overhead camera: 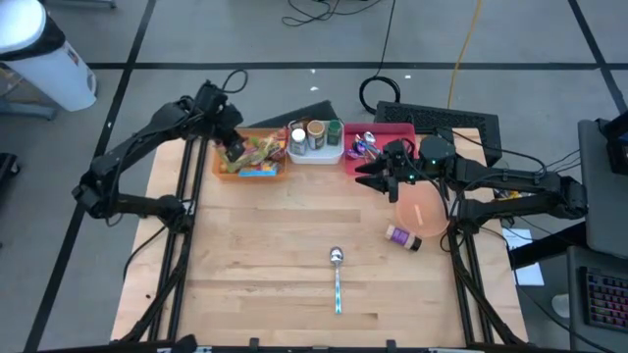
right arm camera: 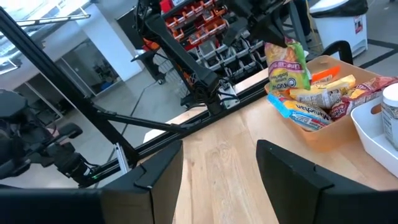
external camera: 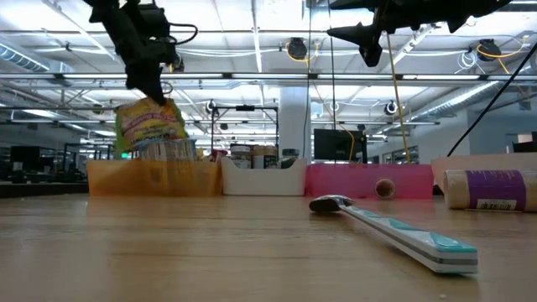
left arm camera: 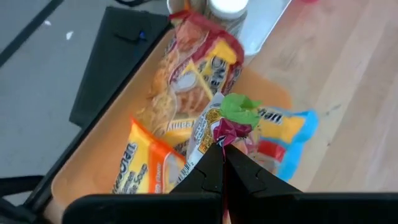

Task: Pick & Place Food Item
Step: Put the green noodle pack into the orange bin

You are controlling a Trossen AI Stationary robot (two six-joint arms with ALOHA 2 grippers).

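My left gripper [overhead camera: 234, 149] is above the orange bin [overhead camera: 257, 176] at the table's far left and is shut on a yellow-green food packet [external camera: 151, 126]. The packet hangs over the bin and also shows in the right wrist view [right arm camera: 288, 68]. Several other snack packets [left arm camera: 186, 74] lie in the bin. My right gripper [overhead camera: 378, 175] is open and empty, raised near the pink bin [overhead camera: 385, 132] at the far right, with its fingers pointing toward the left. My left gripper pinches the packet's crumpled green and magenta top edge [left arm camera: 233, 121] between its two shut fingers [left arm camera: 208, 171]. The fingers come from above, pointing down. The packet hangs below them, roughly upright, its lower end [external camera: 159, 149] at about the level of the bin's rim.
A white tray [overhead camera: 316, 155] with jars stands between the two bins. A pink bowl [overhead camera: 422, 211] and a lying purple bottle [overhead camera: 402, 236] are at the right. A spoon [overhead camera: 337, 279] lies in the near middle. Bare wood lies around the spoon.
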